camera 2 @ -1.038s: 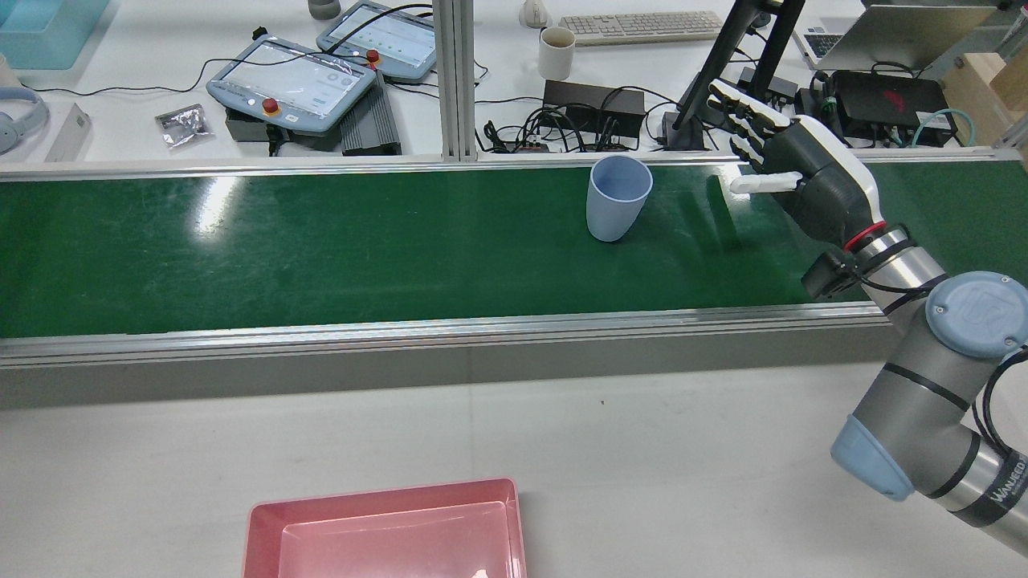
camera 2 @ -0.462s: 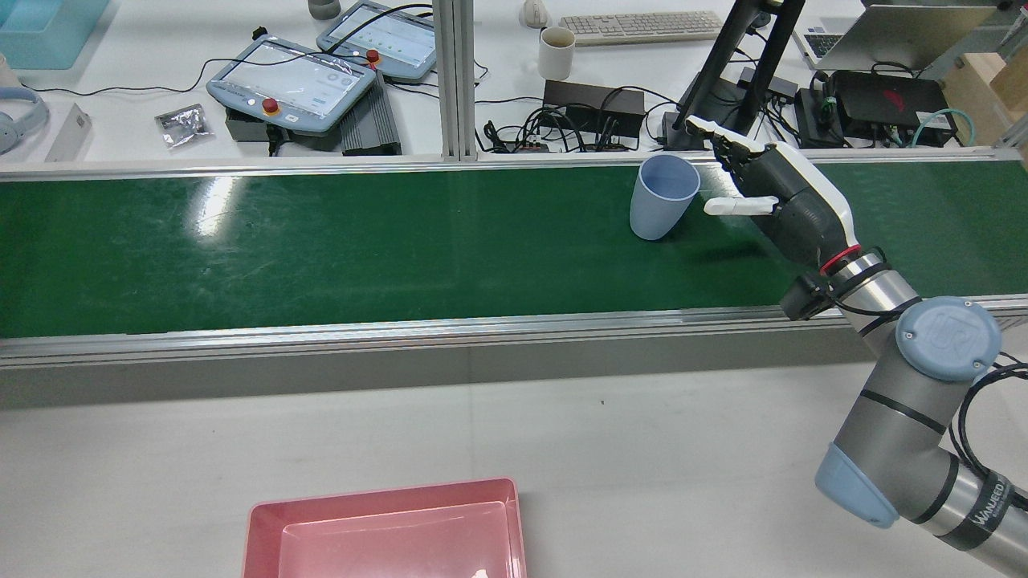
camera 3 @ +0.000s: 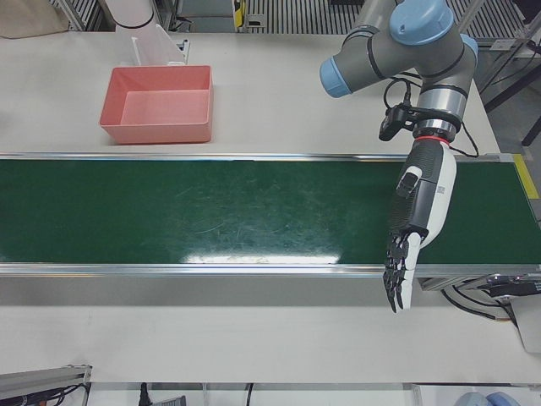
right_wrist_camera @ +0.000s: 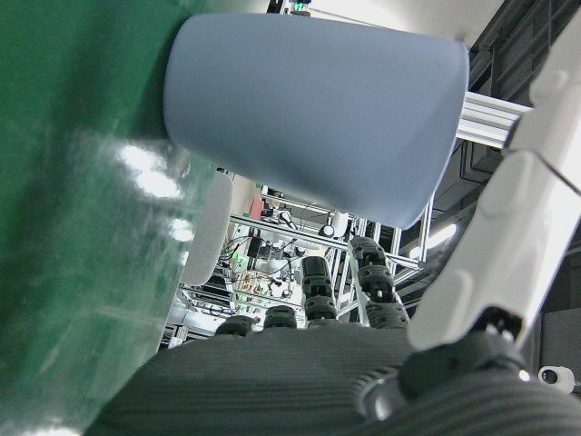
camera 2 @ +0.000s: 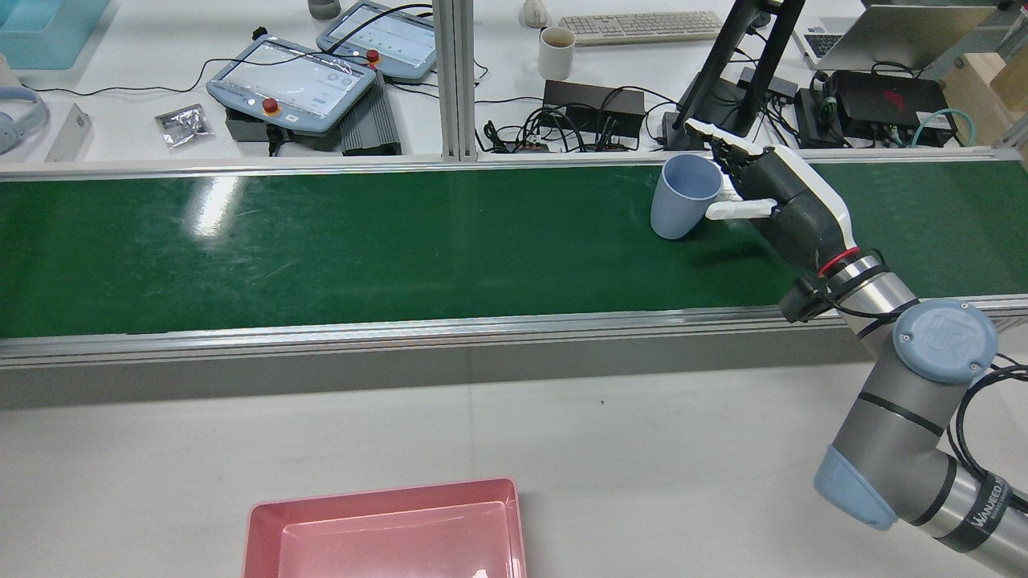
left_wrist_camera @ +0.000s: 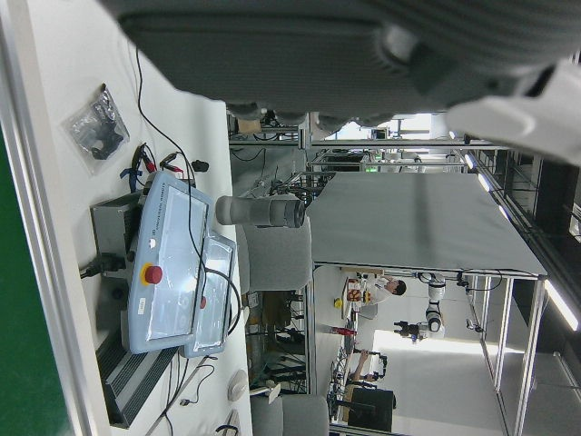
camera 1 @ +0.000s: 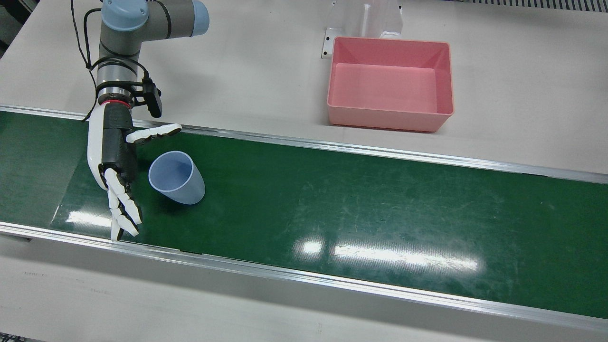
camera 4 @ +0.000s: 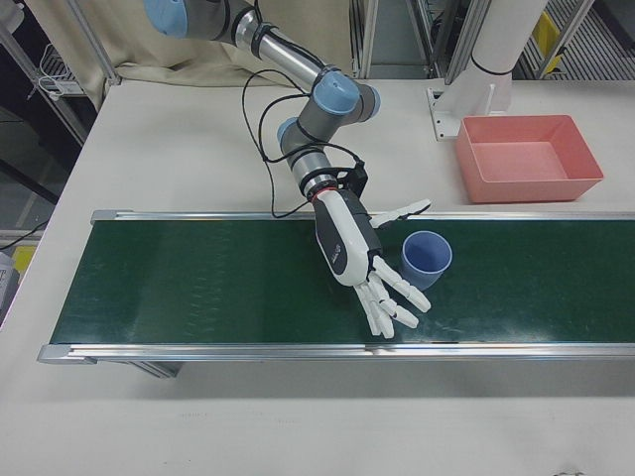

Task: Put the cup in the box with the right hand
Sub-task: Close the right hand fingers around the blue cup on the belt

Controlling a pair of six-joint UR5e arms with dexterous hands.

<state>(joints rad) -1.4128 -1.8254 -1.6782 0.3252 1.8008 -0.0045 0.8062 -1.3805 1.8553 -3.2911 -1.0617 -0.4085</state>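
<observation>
A pale blue cup (camera 2: 683, 197) stands upright on the green belt (camera 2: 321, 241), mouth up. My right hand (camera 2: 771, 197) is open just beside it, with the thumb (camera 2: 739, 210) on the near side and the fingers on the far side. In the front view the cup (camera 1: 176, 178) sits in the crook of the right hand (camera 1: 116, 161), close to the palm; I cannot tell whether they touch. The right hand view shows the cup (right_wrist_camera: 309, 118) filling the top. The pink box (camera 1: 389, 124) sits empty on the white table. My left hand (camera 3: 418, 228) hangs open over the belt, holding nothing.
Aluminium rails (camera 2: 401, 329) run along both long edges of the belt. Behind the belt stand teach pendants (camera 2: 293, 84), a cable tangle (camera 2: 562, 128), a mug (camera 2: 556, 52) and a monitor stand (camera 2: 723, 72). A white pedestal (camera 1: 365, 19) rises just behind the box.
The cup has travelled right along the belt, toward my right hand. The hand has moved only a little, and the cup now sits between thumb and fingers.
</observation>
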